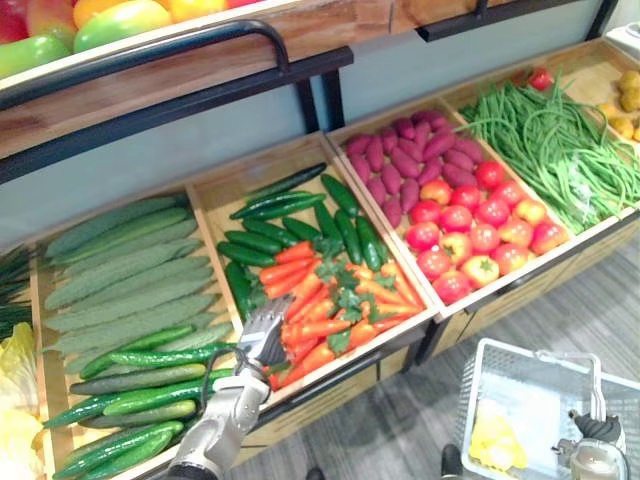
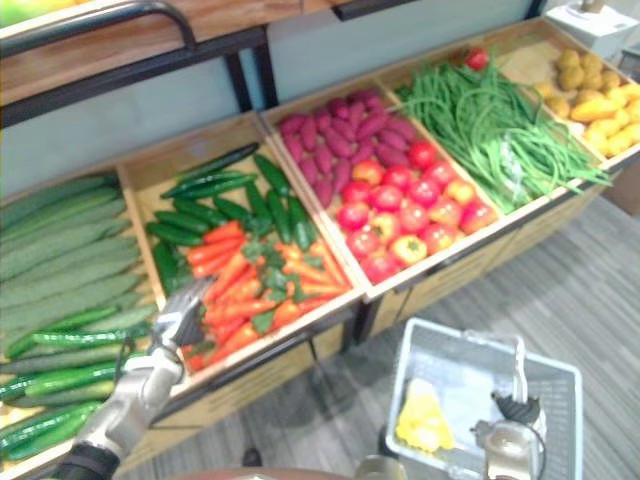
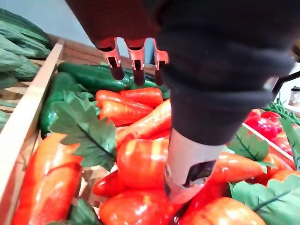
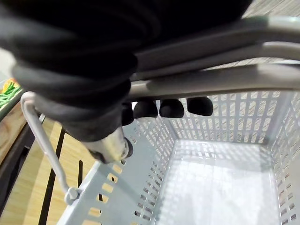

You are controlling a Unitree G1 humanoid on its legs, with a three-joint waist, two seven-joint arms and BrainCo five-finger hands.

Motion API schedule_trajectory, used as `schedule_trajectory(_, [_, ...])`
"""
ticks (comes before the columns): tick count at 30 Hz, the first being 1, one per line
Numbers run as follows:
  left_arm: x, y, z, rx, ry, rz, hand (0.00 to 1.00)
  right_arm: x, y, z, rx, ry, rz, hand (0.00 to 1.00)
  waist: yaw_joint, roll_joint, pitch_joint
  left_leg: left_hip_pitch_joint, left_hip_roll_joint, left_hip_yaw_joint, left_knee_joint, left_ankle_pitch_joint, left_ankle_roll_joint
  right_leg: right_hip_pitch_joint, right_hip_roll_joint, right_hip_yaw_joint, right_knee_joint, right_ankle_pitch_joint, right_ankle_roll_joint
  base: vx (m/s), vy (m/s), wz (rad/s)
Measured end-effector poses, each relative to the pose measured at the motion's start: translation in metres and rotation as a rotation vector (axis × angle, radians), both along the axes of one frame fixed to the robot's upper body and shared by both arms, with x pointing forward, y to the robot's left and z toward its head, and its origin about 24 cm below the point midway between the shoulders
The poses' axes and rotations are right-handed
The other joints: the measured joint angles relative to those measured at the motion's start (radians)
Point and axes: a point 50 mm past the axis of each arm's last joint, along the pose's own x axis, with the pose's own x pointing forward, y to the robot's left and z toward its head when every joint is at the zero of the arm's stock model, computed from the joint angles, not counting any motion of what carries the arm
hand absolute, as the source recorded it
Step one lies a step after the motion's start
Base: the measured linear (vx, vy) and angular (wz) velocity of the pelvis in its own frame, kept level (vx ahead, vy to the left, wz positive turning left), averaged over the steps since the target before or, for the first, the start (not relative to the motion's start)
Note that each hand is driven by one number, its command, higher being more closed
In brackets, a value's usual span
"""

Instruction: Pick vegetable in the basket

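Orange carrots (image 1: 330, 315) with green leaves fill the front of a wooden bin, and dark cucumbers (image 1: 300, 215) lie behind them. My left hand (image 1: 262, 335) hovers open over the near left carrots (image 3: 140, 159). Its fingers (image 3: 136, 61) are straight and its thumb (image 3: 187, 164) points down among the carrots, holding nothing. At the lower right a white perforated basket (image 1: 470, 390) hangs over the floor with a yellow item (image 1: 497, 435) inside. My right hand (image 1: 595, 435) is shut on the basket handle (image 4: 211, 79), fingertips (image 4: 159, 108) curled under the bars.
Long pale cucumbers (image 1: 130, 270) fill the bin to the left. To the right are purple sweet potatoes (image 1: 420, 150), tomatoes (image 1: 470, 230) and green beans (image 1: 560, 150). A shelf with a black rail (image 1: 180, 50) overhangs the bins. Grey floor (image 1: 400, 420) lies before the stand.
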Motion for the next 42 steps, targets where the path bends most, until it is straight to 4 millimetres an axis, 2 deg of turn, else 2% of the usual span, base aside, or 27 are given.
schedule_trajectory(4, [0.008,0.001,0.0,0.013,0.004,0.005,0.0,0.011,0.001,0.004,-0.003,-0.029,0.006,1.0,-0.001,-0.004,0.02,-0.025,-0.001,0.014,0.003,0.0,0.0,-0.035,0.001,0.015,0.001,0.007,0.0,0.01,-0.006,-0.1])
schedule_trajectory(12, [0.018,0.001,0.0,0.027,0.002,0.007,0.0,0.017,0.001,0.007,-0.01,-0.046,0.003,1.0,-0.005,-0.012,0.05,-0.046,-0.002,0.027,0.008,-0.007,-0.001,-0.067,0.001,0.033,0.002,0.008,0.002,0.01,-0.005,-0.06])
schedule_trajectory(17, [0.027,0.002,0.008,0.03,-0.051,0.018,0.0,0.024,0.001,0.01,-0.013,-0.066,0.005,1.0,-0.006,-0.02,0.064,-0.089,-0.003,0.027,0.038,-0.017,0.001,-0.106,-0.004,0.04,0.016,0.011,0.005,0.0,-0.001,-0.01])
schedule_trajectory(18, [0.03,0.001,0.009,0.033,-0.058,0.019,1.0,0.026,0.002,0.011,-0.013,-0.073,0.007,1.0,-0.005,-0.021,0.075,-0.09,-0.003,0.027,0.042,-0.018,0.0,-0.106,-0.004,0.042,0.017,0.012,0.004,0.0,0.0,0.0])
schedule_trajectory(26, [0.039,0.002,0.015,0.044,-0.096,0.037,1.0,0.034,0.003,0.014,-0.014,-0.092,0.015,1.0,-0.003,-0.027,0.091,-0.093,-0.004,0.044,0.052,-0.023,0.002,-0.12,-0.004,0.063,0.017,0.02,0.005,-0.01,-0.007,-0.06])
schedule_trajectory(27, [0.039,0.002,0.015,0.045,-0.096,0.037,1.0,0.034,0.003,0.014,-0.014,-0.091,0.016,1.0,-0.003,-0.034,0.095,-0.092,-0.004,0.045,0.052,-0.023,0.002,-0.12,-0.004,0.063,0.017,0.02,0.005,0.0,0.0,0.0])
schedule_trajectory(33, [0.039,0.003,0.015,0.045,-0.094,0.039,1.0,0.036,0.006,0.013,-0.021,-0.081,0.042,1.0,-0.005,-0.033,0.095,-0.091,-0.004,0.045,0.052,-0.023,0.002,-0.118,-0.004,0.063,0.017,0.02,0.005,0.0,0.0,0.0])
schedule_trajectory(39, [0.036,0.01,0.013,0.038,-0.085,0.071,1.0,0.036,0.007,0.013,-0.025,-0.075,0.053,1.0,-0.026,-0.037,0.097,-0.069,-0.004,0.043,0.053,-0.024,0.001,-0.095,-0.003,0.062,0.016,0.02,0.005,0.0,-0.001,-0.01])
schedule_trajectory(42, [0.036,0.014,0.015,0.031,-0.088,0.087,1.0,0.035,0.007,0.013,-0.039,-0.06,0.066,1.0,-0.028,-0.049,0.104,-0.057,-0.004,0.04,0.055,-0.026,0.001,-0.082,-0.004,0.062,0.016,0.02,0.005,0.0,0.0,0.0])
